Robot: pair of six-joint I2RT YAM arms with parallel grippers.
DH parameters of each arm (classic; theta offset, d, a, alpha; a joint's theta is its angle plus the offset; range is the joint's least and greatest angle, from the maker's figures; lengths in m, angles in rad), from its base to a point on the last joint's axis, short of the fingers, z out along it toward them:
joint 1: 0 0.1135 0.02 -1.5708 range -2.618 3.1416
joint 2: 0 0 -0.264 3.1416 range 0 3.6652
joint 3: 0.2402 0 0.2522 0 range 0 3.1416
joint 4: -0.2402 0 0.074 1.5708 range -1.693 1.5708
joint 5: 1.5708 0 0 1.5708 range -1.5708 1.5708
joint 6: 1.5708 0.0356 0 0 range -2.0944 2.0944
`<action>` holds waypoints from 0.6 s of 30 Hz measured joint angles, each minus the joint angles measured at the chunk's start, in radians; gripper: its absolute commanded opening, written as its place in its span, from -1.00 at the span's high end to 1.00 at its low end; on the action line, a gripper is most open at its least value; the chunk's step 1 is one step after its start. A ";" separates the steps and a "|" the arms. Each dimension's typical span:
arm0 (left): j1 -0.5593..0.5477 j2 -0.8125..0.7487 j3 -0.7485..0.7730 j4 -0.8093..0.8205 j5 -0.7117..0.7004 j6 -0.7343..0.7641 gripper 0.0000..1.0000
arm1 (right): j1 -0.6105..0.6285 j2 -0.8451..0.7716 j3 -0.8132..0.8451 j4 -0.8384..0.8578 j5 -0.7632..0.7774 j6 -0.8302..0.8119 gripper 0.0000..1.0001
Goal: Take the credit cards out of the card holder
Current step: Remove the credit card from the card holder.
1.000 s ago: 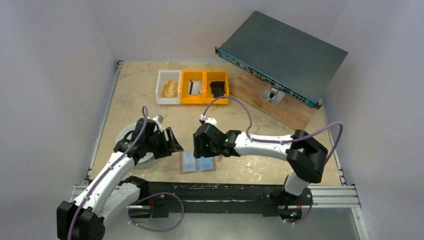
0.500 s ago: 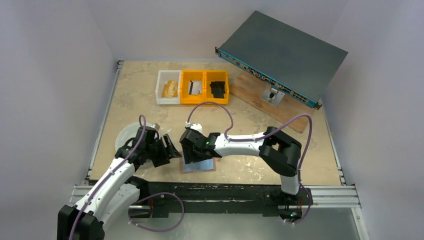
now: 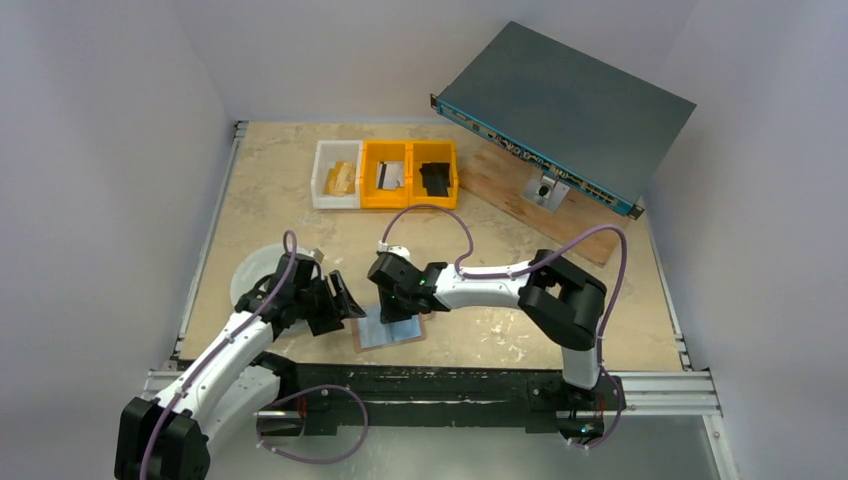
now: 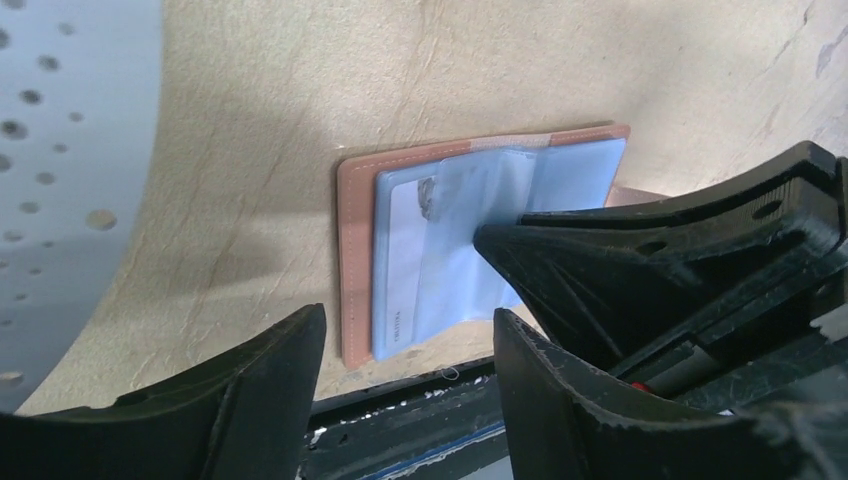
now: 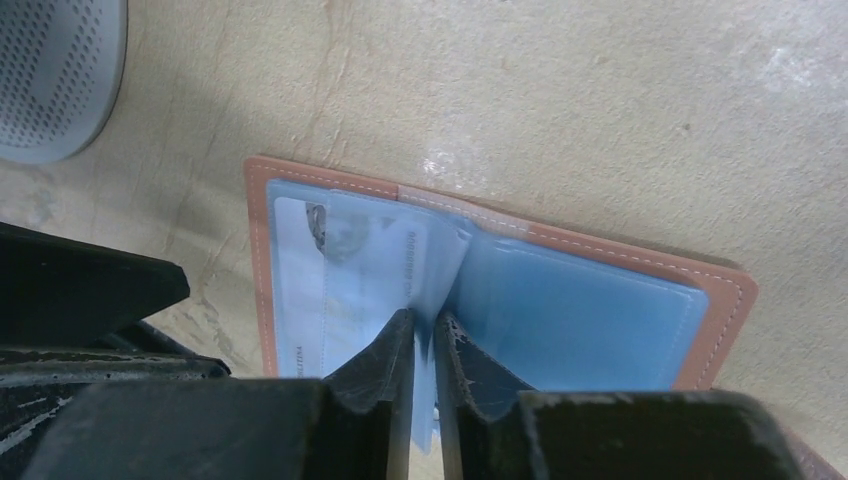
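The card holder [image 3: 386, 332] lies open on the table by the near edge, tan rim [image 5: 722, 290] around pale blue inner faces. A pale blue-silver credit card [image 5: 305, 285] sits in its left pocket, also in the left wrist view [image 4: 400, 275]. My right gripper [image 5: 425, 325] is shut on a thin pale blue leaf standing up at the fold; card or sleeve, I cannot tell. From above, it [image 3: 398, 310] hangs over the holder's middle. My left gripper [image 4: 408, 330] is open just left of the holder [image 3: 350, 300], nothing between its fingers.
A grey perforated round plate [image 3: 250, 275] lies under the left arm. A white bin [image 3: 337, 172] and two yellow bins [image 3: 410, 172] stand at the back. A rack unit [image 3: 565, 110] leans on a wooden board [image 3: 540, 205] back right. A black rail [image 3: 430, 380] runs along the near edge.
My right gripper came left over the card holder and closed on the leaf at its fold. The holder shifted and turned slightly. The left gripper stayed open beside it.
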 measured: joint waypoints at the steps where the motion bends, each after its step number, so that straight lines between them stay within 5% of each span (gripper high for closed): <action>1: 0.000 0.005 0.000 0.005 0.005 0.000 -0.17 | -0.007 -0.008 -0.017 0.017 -0.014 0.005 0.83; 10: -0.067 0.068 -0.005 0.090 0.052 0.007 0.13 | -0.065 -0.055 -0.150 0.188 -0.138 0.029 0.94; 18: -0.161 0.188 -0.005 0.169 0.046 0.004 0.21 | -0.119 -0.071 -0.247 0.333 -0.254 0.062 1.00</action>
